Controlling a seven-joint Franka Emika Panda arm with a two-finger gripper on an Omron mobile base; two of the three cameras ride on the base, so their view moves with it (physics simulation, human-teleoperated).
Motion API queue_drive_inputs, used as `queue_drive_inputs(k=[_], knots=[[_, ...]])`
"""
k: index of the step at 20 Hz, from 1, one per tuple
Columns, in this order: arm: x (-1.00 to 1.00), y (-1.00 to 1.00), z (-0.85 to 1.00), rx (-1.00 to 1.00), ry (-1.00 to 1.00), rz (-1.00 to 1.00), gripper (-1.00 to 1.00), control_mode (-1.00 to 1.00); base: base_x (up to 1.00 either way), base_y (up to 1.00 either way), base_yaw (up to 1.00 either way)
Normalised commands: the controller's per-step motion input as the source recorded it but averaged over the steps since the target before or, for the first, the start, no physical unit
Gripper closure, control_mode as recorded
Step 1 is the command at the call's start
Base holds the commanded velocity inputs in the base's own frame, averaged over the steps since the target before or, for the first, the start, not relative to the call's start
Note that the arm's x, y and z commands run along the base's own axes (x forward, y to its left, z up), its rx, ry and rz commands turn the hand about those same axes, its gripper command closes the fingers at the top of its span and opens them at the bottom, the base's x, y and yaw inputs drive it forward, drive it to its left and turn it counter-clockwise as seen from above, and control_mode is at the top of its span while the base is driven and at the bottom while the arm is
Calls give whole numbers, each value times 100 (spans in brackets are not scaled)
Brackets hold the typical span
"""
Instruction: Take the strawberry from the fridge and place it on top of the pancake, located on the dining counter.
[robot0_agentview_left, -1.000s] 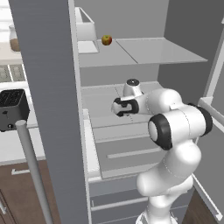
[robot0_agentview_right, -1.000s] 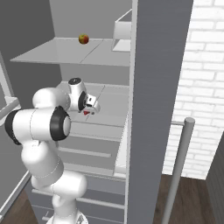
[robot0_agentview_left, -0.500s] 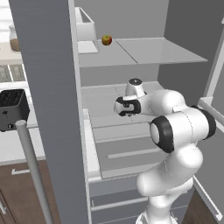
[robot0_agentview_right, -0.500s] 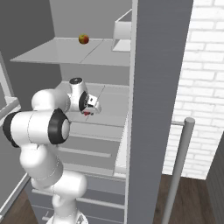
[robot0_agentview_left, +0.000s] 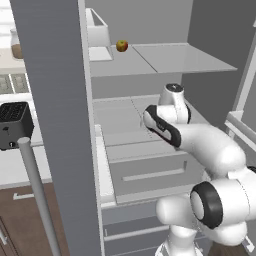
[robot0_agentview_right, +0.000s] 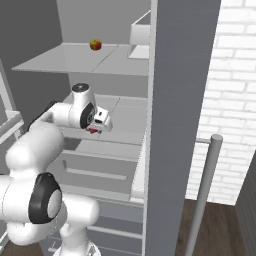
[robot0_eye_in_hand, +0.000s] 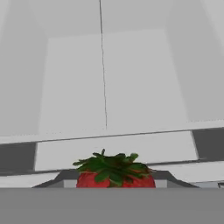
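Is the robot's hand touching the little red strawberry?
Touching. In the hand view the strawberry sits right between the gripper's tips, and in the right base view it hangs under the hand, off the shelf.

strawberry (robot0_eye_in_hand: 114, 174): lower half cut off | pincer (robot0_agentview_right: 94, 130): fingertips hidden

White brick wall (robot0_agentview_right: 232, 75) at 3 o'clock in the right base view, dark brown wood floor (robot0_agentview_right: 220, 230) below it at 5 o'clock. In the left base view, a white surface (robot0_agentview_left: 17, 165) at 9 o'clock carries a black toaster (robot0_agentview_left: 12, 125); dark brown cabinet fronts (robot0_agentview_left: 20, 220) sit under it at 7 o'clock. A jar (robot0_agentview_left: 16, 45) stands on a pale ledge at 10 o'clock, tiled backsplash (robot0_agentview_left: 12, 82) beneath it. Even, flat light, soft shadows.
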Motion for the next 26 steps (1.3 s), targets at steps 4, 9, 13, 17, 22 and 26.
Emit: queue_drive_inputs(k=[4,9,13,17,22,26], knots=[[-100,0,83,0,-4,2,100,-100,0,0,0],[-100,0,59,0,0,0,100,-100,0,0,0],[-100,0,2,0,-6,0,100,-100,0,0,0],[-100,0,-2,-3,-1,0,100,-100,0,0,0],[-61,-18,-29,-8,0,0,100,-100,0,0,0],[-5,-1,-4,0,1,0,100,-100,0,0,0]])
